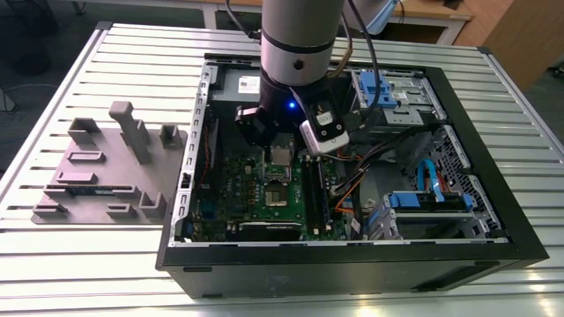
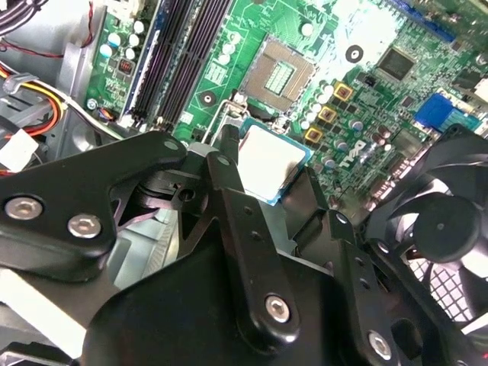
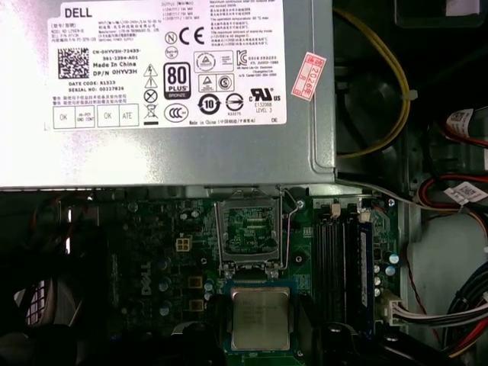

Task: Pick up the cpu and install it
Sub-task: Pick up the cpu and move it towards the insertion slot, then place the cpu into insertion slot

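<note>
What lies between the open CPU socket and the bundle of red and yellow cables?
Black memory slots run between the socket and the cables, as the second wrist view shows.

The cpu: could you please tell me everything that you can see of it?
The small flat square cpu has a shiny silver metal top and a thin blue rim. The black pincer grips it by two opposite edges, top up, above the green motherboard, beside the open metal-framed socket, not yet in it.

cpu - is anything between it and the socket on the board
Nothing visible. The gripper holds the cpu over the green board, beside the socket, whose contacts lie uncovered; only low board parts lie between them.
</note>
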You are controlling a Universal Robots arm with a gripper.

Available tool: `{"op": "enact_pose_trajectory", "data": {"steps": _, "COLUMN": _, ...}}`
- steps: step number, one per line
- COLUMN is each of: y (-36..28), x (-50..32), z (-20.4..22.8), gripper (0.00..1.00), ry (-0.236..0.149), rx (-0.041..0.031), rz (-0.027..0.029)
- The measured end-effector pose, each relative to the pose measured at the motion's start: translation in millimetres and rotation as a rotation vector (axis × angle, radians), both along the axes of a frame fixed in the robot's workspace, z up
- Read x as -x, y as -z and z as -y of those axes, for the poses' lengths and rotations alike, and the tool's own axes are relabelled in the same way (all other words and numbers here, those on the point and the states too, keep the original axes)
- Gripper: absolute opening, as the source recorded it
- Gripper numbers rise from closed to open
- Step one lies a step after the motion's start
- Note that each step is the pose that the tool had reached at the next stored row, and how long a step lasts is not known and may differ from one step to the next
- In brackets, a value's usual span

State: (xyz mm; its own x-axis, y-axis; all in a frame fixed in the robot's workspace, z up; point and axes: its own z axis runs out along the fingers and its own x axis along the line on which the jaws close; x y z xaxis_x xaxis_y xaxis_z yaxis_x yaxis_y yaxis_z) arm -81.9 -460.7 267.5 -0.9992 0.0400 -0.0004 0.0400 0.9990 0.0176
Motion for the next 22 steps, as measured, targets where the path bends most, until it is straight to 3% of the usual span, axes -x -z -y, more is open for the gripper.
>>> {"op": "enact_pose_trajectory", "data": {"steps": 12, "y": 2.7, "x": 0.1, "z": 1.3, "gripper": 0.47, "ry": 0.000, "rx": 0.0002, "rz": 0.0000}}
{"op": "enact_pose_trajectory", "data": {"steps": 22, "y": 12.2, "x": 0.2, "z": 4.8, "gripper": 0.47, "ry": 0.000, "rx": 0.0002, "rz": 0.0000}}
